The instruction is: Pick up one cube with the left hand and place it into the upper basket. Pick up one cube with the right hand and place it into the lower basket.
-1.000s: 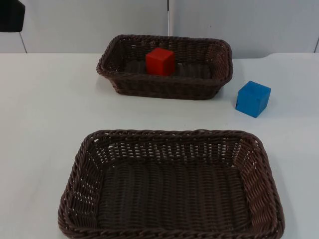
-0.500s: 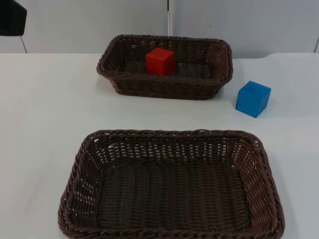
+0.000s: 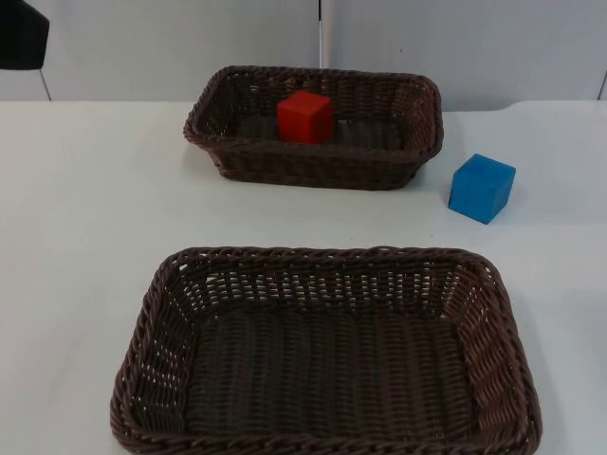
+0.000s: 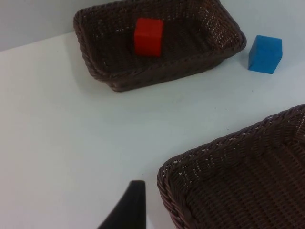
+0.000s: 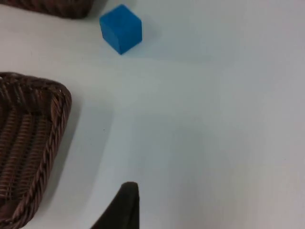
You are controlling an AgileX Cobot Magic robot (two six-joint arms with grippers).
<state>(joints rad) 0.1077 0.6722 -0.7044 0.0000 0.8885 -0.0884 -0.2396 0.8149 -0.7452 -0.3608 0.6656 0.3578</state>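
— Two baskets, two cubes, that's my count. The upper basket (image 3: 315,126) sits by the grey wall (image 3: 171,47) with the red cube (image 3: 304,117) inside it; the lower basket (image 3: 325,351) has nothing in it. The blue cube (image 3: 482,188) stands on the table (image 3: 85,209), just off the upper basket's right end.

— And the arms?

— Both are high and back; the left waits, the right is moving. From above, a bit of the left arm (image 3: 21,36) shows at the corner. The left gripper (image 4: 127,210) shows one dark fingertip over bare table, with the lower basket's near corner just beside it and the upper basket well ahead. Whether its fingers are apart or closed, I cannot tell; nothing is in it.

— Right side?

— Same story, but on the move. The right gripper (image 5: 121,207) shows one fingertip over bare table, the blue cube well ahead of it and the lower basket's corner off to one side. Its opening I cannot tell either, and it carries nothing.

— Which way do things lie?

— Both baskets run long side to side across the table. The red cube sits about square to its basket, left of that basket's middle. The blue cube is turned, an edge facing forward, flat on one face.

— Anything one camera adds?

— The left wrist view takes in both cubes and both baskets at once; the right wrist view catches the blue cube close to a dark scrap of the upper basket.
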